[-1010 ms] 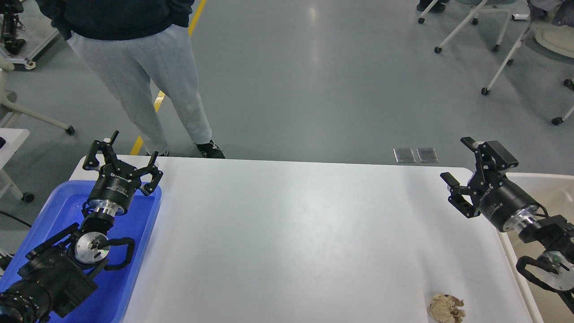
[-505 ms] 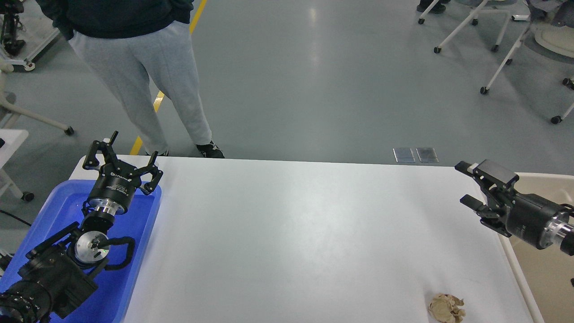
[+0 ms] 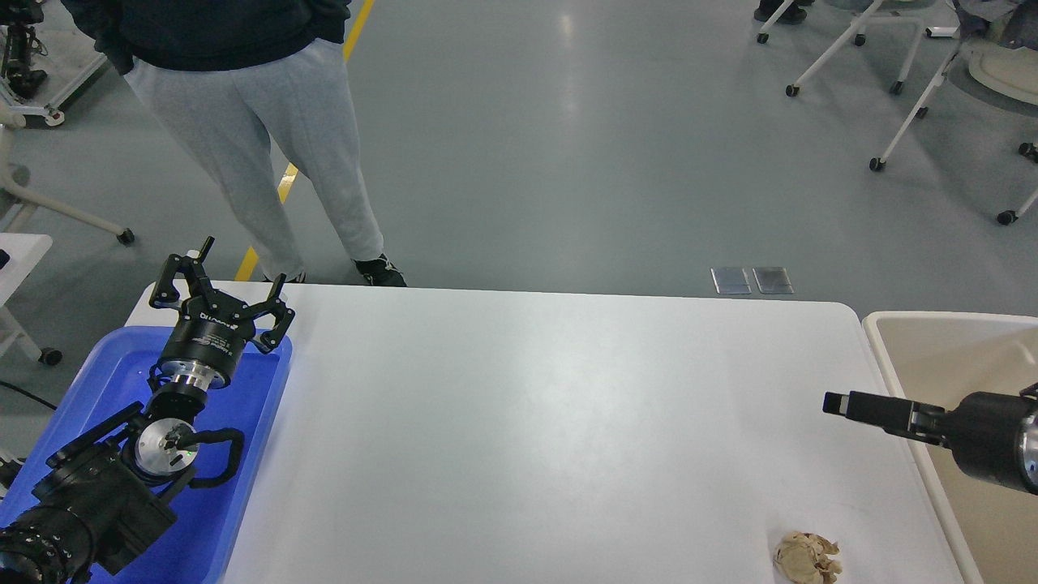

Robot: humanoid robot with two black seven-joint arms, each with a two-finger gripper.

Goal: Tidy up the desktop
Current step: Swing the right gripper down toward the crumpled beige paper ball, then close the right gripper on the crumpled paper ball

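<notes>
Crumpled paper point(image 3: 807, 557) lies on the desktop point(image 3: 527, 422); left gripper point(image 3: 220, 285) spread wide, right gripper point(image 3: 847, 403) unclear.

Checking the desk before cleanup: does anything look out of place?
Yes. A crumpled brown paper wad lies alone near the front right corner of the white desktop, the only litter on it. It sits outside the beige bin beside that edge.

blue tray point(image 3: 243, 454) left, beige bin point(image 3: 932, 341) right, bystander point(image 3: 268, 138) beyond
</notes>
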